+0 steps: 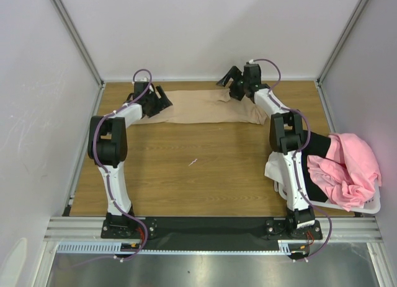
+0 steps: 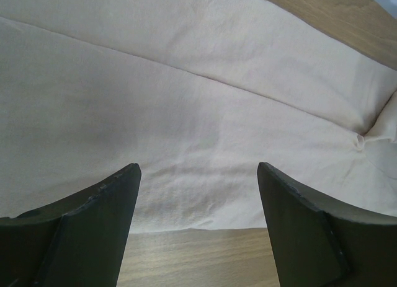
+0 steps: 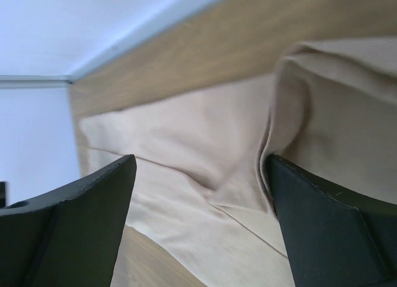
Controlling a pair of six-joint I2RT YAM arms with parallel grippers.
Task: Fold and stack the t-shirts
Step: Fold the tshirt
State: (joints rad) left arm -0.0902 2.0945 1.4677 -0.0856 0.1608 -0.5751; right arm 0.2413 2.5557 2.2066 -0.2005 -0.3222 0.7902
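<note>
A light tan t-shirt [image 1: 198, 107] lies folded into a long band across the far side of the table. My left gripper [image 1: 164, 103] hovers over its left end, open. In the left wrist view the tan t-shirt [image 2: 186, 95] fills the frame, its hem edge lying between the spread fingers of the left gripper [image 2: 198, 166]. My right gripper [image 1: 231, 88] is open at the band's far right part. In the right wrist view the right gripper [image 3: 201, 160] straddles a raised fold of the tan t-shirt [image 3: 205, 138], and nothing is clamped.
A white laundry basket [image 1: 366, 207] stands at the right edge of the table behind the right arm. It holds a pink t-shirt [image 1: 347, 166], a black one [image 1: 319, 144] and a white one [image 1: 276, 169]. Grey walls enclose the wooden table [image 1: 198, 175].
</note>
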